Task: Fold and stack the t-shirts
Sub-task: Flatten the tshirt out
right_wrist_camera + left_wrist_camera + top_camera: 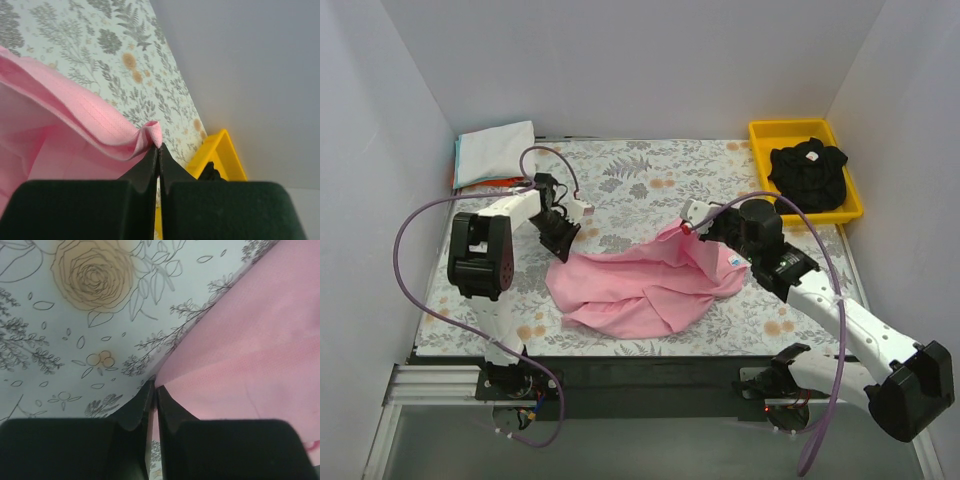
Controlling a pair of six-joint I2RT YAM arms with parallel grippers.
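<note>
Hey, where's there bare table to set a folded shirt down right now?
Best is the back strip of floral cloth between the folded stack and the yellow tray. The middle is crowded: pink shirt held by right pincer, left pincer closing on its edge. The black shirt fills the tray.

Floral cloth spread flat over the worktop, whose dark edge shows bare along the near side. The print has grey fern sprays and pale orange blossoms on a light ground; one large orange rose appears close up in the left wrist view. Yellow tray, rectangular with a raised rim, on the cloth at the far right corner, just beside the right wall. Metal rail along the near edge
</note>
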